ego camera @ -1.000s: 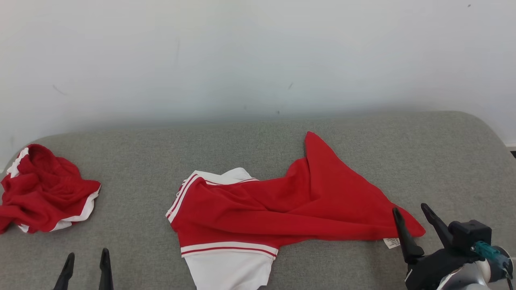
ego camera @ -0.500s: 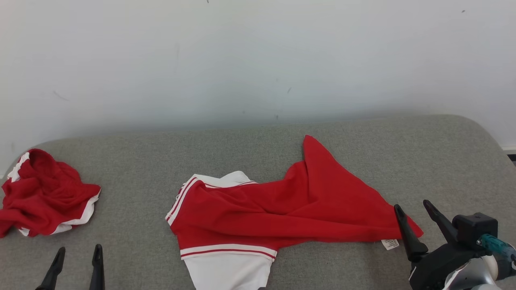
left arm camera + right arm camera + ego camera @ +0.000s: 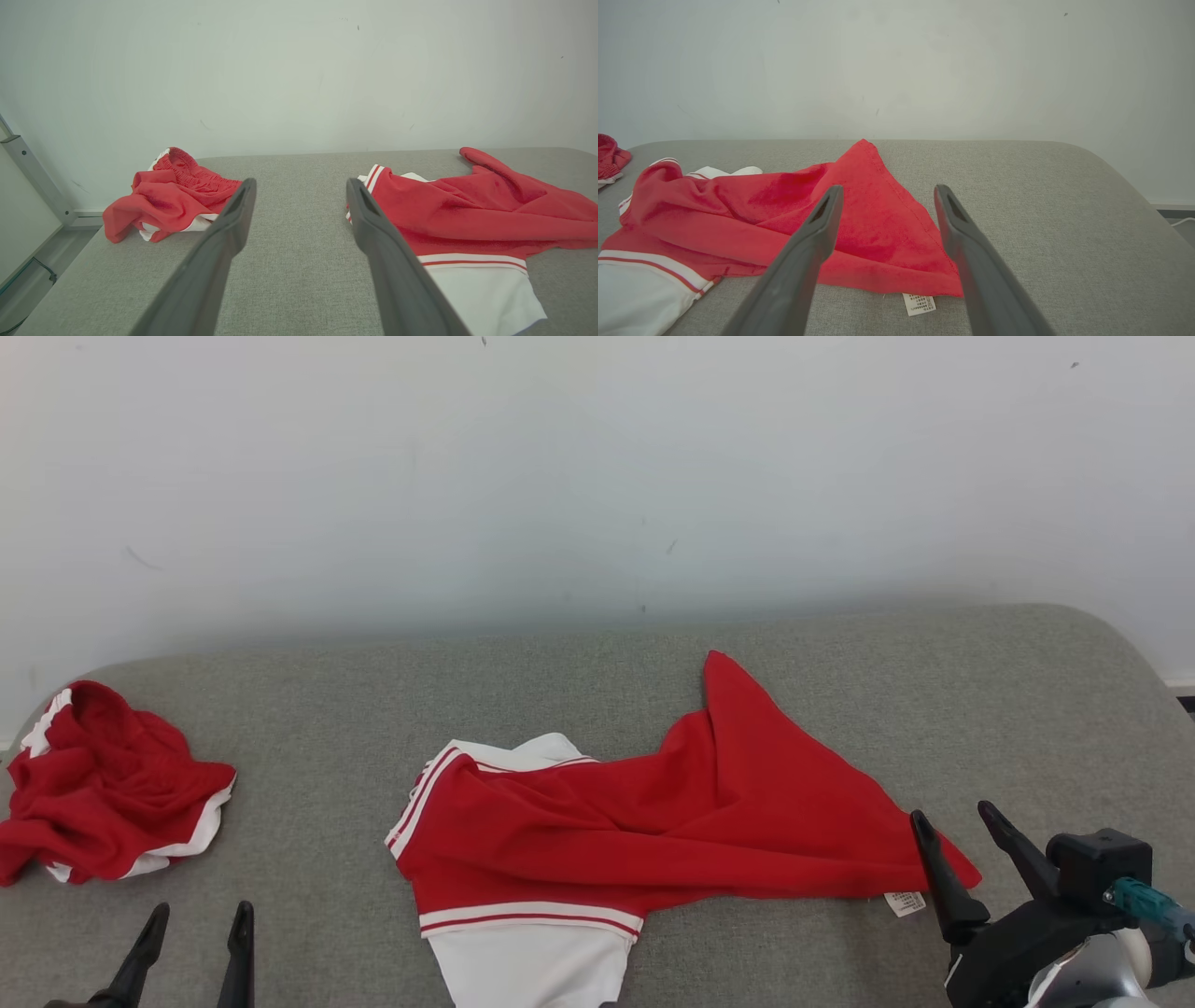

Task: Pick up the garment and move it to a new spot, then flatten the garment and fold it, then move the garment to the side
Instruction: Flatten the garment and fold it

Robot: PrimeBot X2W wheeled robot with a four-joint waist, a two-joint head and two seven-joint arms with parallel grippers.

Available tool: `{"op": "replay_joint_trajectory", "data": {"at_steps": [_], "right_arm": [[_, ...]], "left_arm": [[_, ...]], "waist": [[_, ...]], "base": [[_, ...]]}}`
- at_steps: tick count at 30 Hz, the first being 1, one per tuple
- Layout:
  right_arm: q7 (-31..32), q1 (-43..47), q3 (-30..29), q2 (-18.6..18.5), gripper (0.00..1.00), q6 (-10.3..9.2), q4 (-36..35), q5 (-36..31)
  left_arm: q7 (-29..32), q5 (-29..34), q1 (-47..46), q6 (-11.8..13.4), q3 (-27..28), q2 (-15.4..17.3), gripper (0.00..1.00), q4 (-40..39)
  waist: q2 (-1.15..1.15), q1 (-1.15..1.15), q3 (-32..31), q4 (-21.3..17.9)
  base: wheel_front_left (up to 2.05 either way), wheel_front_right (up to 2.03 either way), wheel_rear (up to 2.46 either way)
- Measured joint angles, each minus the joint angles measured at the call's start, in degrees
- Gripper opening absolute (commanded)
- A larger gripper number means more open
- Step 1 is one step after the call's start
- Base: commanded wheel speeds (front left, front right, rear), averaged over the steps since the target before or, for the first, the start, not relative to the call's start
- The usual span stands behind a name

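Item one, left edge of the grey cushion [image 3: 308, 709]: a crumpled red bundle [image 3: 103, 784] with white trim, well apart from everything else. We count it as not in play.

Item two, near-left corner: the left gripper [image 3: 203, 910], fingers parted with nothing between them, hanging over bare cushion. Against the pictures from a moment ago it has risen slightly but kept to much the same spot. We log this as idling, not an approach.

Item three, middle of the cushion toward the near edge: the garment [image 3: 672, 821], red with white striped bands and a white panel [image 3: 532, 961] nearest us. It lies loose and wrinkled, one red point aimed at the far edge, another trailing right. Its lie is unchanged; the slight shift of the whole picture we put down to the camera.

Item four, under that right-hand tip: a white care label [image 3: 906, 902], flat on the cushion.

Item five, near-right corner: the right gripper [image 3: 951, 812], fingers spread wide and empty, poised at the garment's right-hand tip and hardly moved. Whether it touches the cloth we cannot tell. We judge the pick-up not yet begun, with this tip the likely first hold.
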Motion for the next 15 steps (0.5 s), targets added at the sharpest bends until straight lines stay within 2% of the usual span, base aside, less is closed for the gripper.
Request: {"op": "replay_joint_trajectory", "data": {"at_steps": [15], "right_arm": [[0.07, -0.13, -0.4, 0.29, 1.0, 0.0, 0.19, -0.47]], "left_arm": [[-0.49, -0.25, 0.1, 0.67, -0.32, 0.29, 1.0, -0.7]], "waist": [[0.0, 0.0, 0.25, -0.35]], "base": [[0.0, 0.0, 0.0]]}}
